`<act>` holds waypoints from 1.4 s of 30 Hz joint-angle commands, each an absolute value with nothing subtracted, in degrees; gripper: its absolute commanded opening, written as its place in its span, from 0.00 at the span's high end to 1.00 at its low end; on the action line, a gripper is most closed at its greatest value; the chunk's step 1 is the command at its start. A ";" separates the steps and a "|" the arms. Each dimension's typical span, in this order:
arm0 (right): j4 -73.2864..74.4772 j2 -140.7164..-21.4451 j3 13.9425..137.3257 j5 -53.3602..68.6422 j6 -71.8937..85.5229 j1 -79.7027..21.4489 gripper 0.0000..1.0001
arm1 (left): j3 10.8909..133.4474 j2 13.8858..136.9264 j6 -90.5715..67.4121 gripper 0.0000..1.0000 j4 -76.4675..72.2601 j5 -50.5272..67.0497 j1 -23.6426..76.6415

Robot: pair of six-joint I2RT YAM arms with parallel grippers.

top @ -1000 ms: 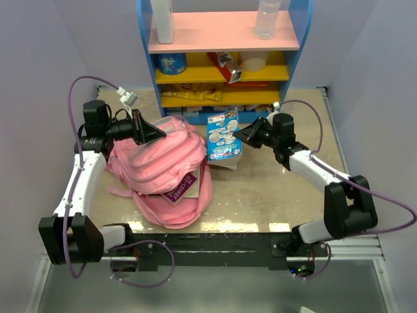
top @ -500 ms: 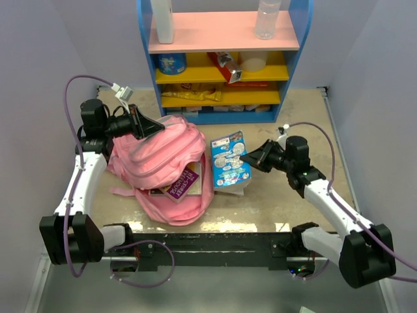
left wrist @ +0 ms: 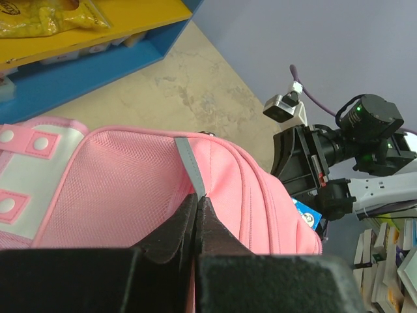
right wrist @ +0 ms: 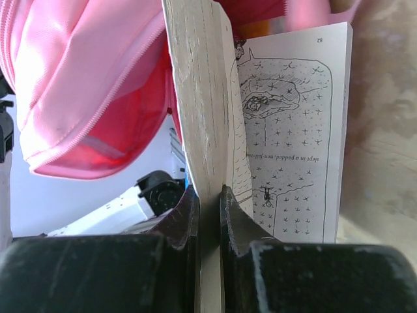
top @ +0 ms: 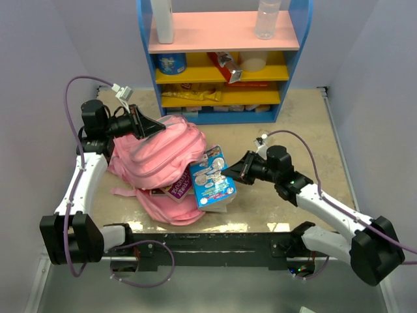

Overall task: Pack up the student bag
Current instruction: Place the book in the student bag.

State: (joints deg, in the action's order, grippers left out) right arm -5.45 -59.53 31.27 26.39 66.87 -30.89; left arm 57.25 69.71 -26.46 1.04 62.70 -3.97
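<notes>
**Blue book right at the mouth of the bag**

Closest to us, the right gripper [top: 226,175] has its two black fingers pressed tight on the page block of a thick paperback with a blue cartoon cover [top: 210,184]. The book is tilted, and one loose page splays out showing a line drawing! Its left edge sits right at the open mouth of the large soft pink fabric backpack [top: 166,156]. The backpack lies slumped on the beige speckled table [top: 293,130], left of centre, with its mouth turned toward the right arm. Poking out of that mouth is a purple-covered book [top: 177,189], just beside the blue one. Further back, the left gripper [top: 159,129] is up at the top of the backpack. Its fingers are closed on a narrow grey fabric strip [left wrist: 189,166], holding the pink cloth raised. Behind it all, against the wall, stands a blue shelf unit with a pink top and yellow shelves [top: 225,40]. A white bottle [top: 163,19] and a clear bottle [top: 268,18] stand on top.
</notes>
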 commanded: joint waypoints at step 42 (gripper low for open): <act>-7.12 -68.22 38.97 -12.30 58.35 -56.78 0.46 | 56.34 64.60 -25.57 1.00 -4.92 66.88 -1.85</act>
